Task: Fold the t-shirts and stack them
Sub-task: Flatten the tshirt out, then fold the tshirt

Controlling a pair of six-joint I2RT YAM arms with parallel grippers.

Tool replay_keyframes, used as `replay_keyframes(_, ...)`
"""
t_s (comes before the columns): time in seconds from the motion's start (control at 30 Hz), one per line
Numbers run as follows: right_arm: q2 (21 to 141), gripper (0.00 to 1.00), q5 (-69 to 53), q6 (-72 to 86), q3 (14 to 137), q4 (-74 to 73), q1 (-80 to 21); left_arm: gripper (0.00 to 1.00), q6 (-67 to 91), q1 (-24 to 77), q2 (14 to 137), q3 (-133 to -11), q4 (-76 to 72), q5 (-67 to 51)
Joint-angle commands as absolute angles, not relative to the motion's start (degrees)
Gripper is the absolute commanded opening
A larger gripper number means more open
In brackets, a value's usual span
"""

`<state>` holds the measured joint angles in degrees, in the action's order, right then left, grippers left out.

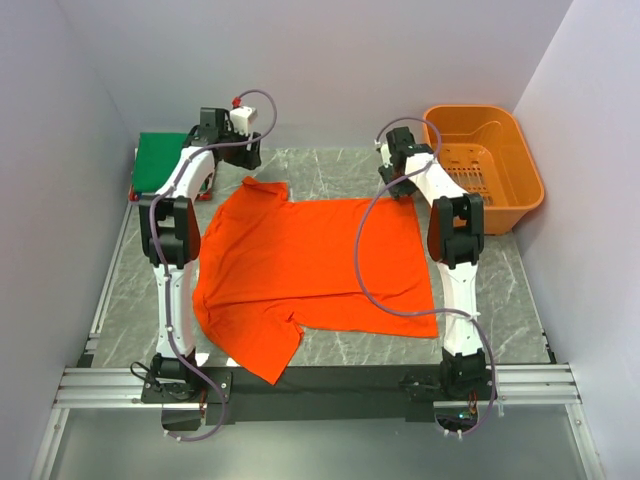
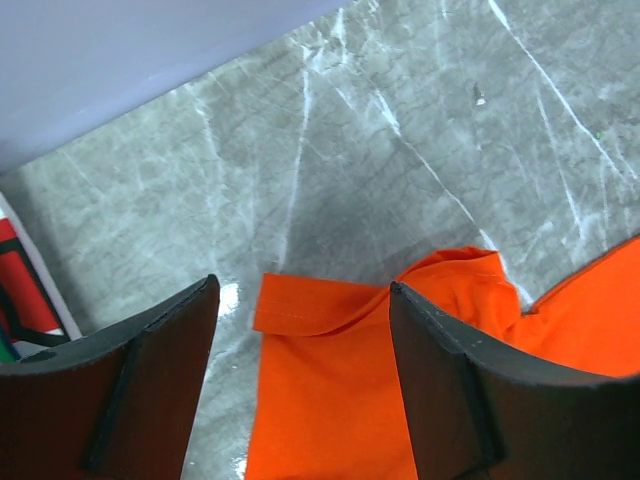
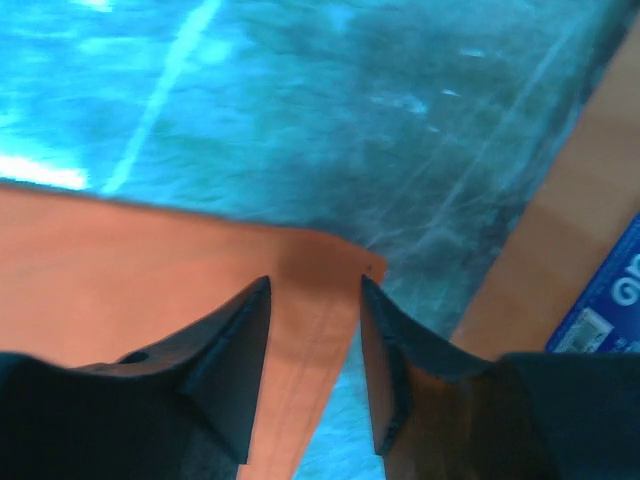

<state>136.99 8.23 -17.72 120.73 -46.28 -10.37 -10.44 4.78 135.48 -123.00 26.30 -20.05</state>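
The orange shirt (image 1: 315, 265) is lying flat in the middle of the bench (image 1: 330, 170), with the folded green shirt (image 1: 160, 160) at the upper left. The left fingers (image 2: 440, 370) are hovering wide over a sleeve. The right fingers (image 3: 230, 340) are hovering narrower over the upper-right corner. Both are holding nothing. The first fold is probably beginning; next they are needing a grasp on that upper edge.

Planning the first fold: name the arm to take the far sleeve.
Left. The left gripper hangs open over the orange shirt's far sleeve; the right gripper is over the far hem corner.
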Motion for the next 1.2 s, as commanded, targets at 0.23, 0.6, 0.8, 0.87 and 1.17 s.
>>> replay_keyframes(0.23, 138.24, 0.47, 9.51, -15.21, 123.04, -42.97, -6.68, 0.74, -9.58, 5.36, 134.73, -123.4, 27.16, -20.13)
replay_keyframes(0.6, 141.33, 0.44, 1.41, -13.45, 123.93, -47.55, -5.8, 0.74, -8.44, 5.27, 137.46, -125.77, 27.51, -18.55)
replay_keyframes(0.8, 142.82, 0.1, 0.26, -13.8, 124.36, -48.34, -5.28, 0.76, -4.06, 4.14, 140.52, -127.43, 27.42, -12.85)
replay_keyframes(0.87, 142.74, 0.0, 0.18, -14.32, 124.8, -48.95, -5.19, 0.76, -2.64, 3.43, 142.2, -130.86, 29.18, -11.51)
replay_keyframes(1.17, 140.71, 0.0, -2.2, -15.38, 125.07, -48.95, -5.19, 0.58, 2.81, 2.81, 144.4, -130.78, 29.26, -12.91)
